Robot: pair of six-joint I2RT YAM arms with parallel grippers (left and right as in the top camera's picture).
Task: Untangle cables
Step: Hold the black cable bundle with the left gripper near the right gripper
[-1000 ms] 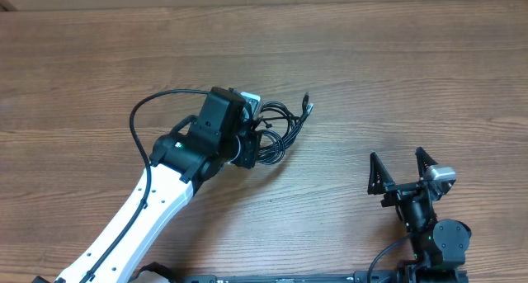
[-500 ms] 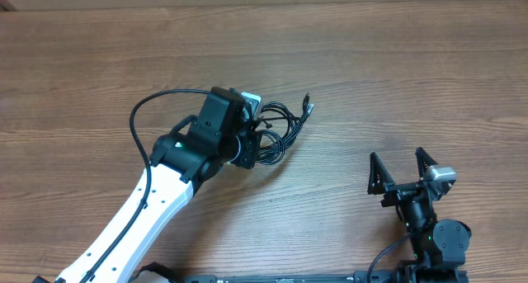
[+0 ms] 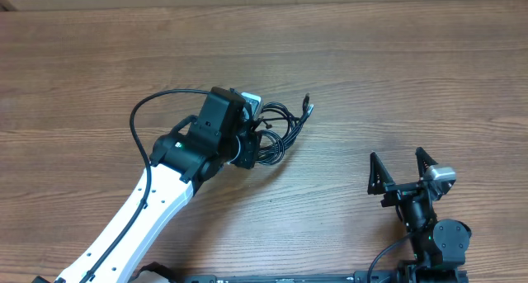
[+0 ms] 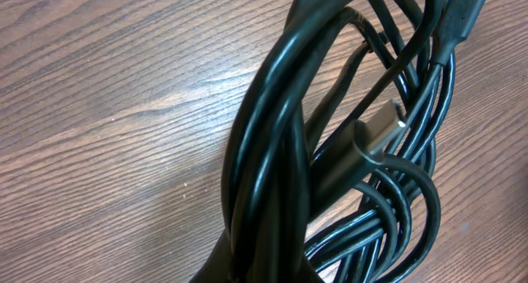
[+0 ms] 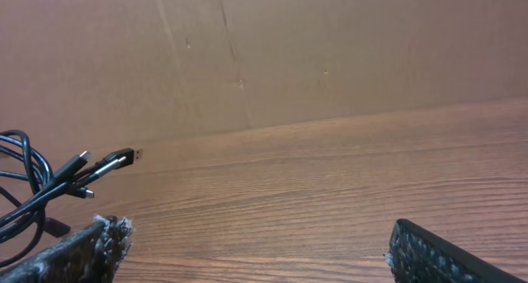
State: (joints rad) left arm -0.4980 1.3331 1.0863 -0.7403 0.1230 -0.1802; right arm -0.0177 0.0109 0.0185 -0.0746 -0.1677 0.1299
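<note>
The cables (image 3: 279, 133) hang in one knotted bundle above the table (image 3: 396, 60). The left gripper (image 3: 252, 141) sits at the bundle's left edge, clenched on a bunch of strands; its wrist view shows the loops gathered into the dark jaws below the coil. The right gripper (image 3: 396, 156) waits well to the right of the bundle, fingers spread wide and holding nothing. The plug ends (image 3: 307, 103) poke out of the bundle's far right side, clear of the loops. The step in hand looks like anchoring the bundle with the left so the right can draw one cord free. To do it well, the left pinch should be firm, so the bundle stays held in the air. The right should come in at the plug side and take one cord just behind its plug, not on the metal tip. It should then pull slowly away from the bundle along the line that plug points. One plug appears to sit inside a loop, and would need backing out rather than yanking. If the pinched strands include the pulled cord, the whole bundle will probably drag.
</note>
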